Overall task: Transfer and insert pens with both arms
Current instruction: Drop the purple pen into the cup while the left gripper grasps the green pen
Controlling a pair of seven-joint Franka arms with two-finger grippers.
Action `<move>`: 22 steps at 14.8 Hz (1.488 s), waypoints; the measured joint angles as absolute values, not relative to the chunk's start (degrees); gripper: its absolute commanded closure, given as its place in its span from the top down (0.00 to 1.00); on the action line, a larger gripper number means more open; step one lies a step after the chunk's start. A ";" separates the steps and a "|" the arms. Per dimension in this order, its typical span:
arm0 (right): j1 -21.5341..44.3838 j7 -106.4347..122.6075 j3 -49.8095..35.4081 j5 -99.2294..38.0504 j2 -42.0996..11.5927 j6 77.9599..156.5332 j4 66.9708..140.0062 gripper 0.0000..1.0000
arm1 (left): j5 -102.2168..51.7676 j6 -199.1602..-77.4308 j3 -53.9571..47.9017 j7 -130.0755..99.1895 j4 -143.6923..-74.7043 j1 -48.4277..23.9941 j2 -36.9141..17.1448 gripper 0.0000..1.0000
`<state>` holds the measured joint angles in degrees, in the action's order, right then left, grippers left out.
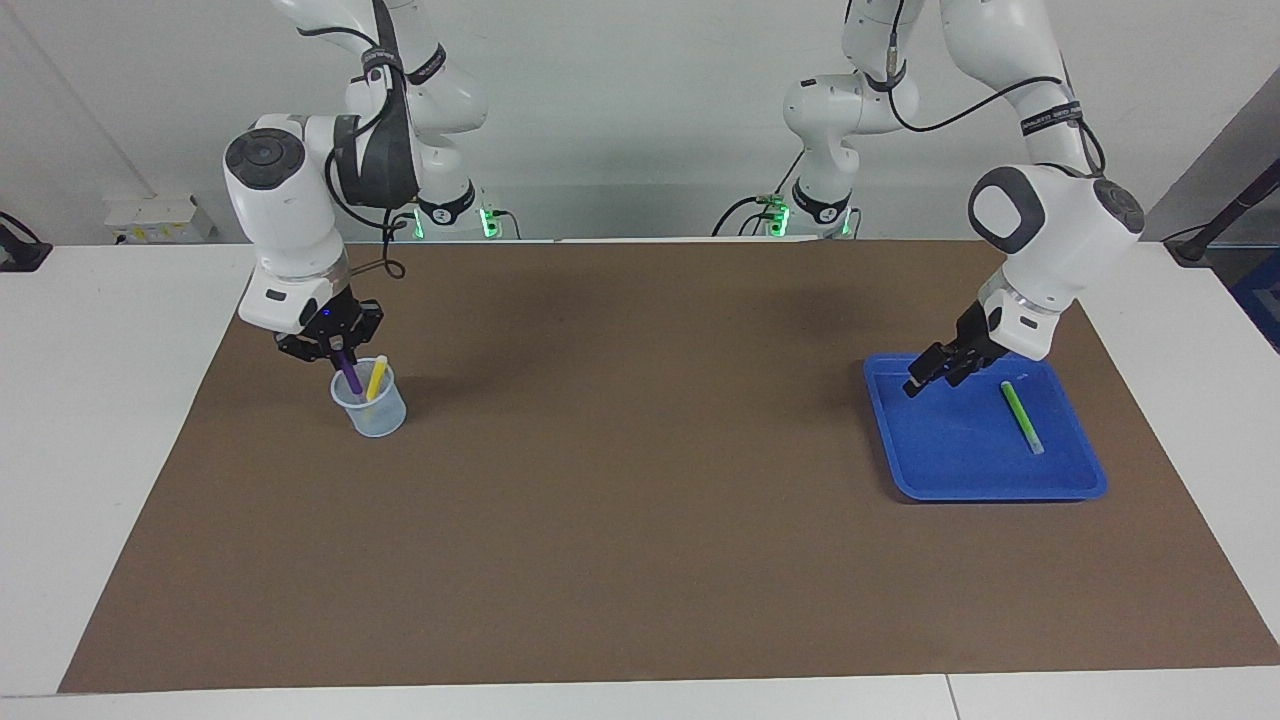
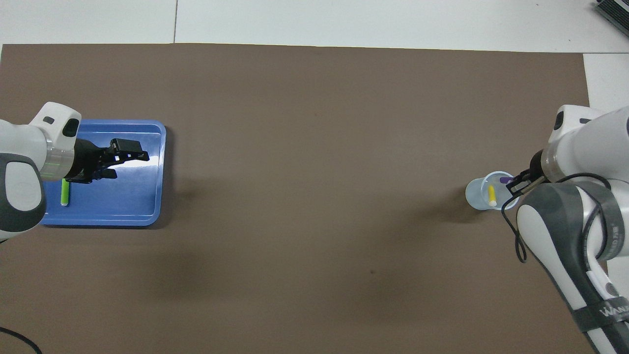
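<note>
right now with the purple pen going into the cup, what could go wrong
1. The right gripper is shut on the purple pen, low over the light clear cup; a sideways pull could tip the cup and spill the yellow pen.
2. The purple pen might jam against the yellow pen.
3. The open left gripper over the blue tray stands off from the green pen and may miss it.
</note>
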<state>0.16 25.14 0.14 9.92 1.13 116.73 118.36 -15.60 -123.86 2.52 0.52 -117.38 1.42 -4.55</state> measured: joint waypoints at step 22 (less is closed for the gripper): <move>-6.62 29.02 0.11 -1.08 0.27 119.49 123.06 0.99 | -8.01 -131.89 2.47 22.66 -109.47 13.08 -18.49 1.00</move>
<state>-6.62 29.02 0.11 -1.08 0.27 119.49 123.06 -8.01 -131.89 2.47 22.66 -109.47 13.08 -18.49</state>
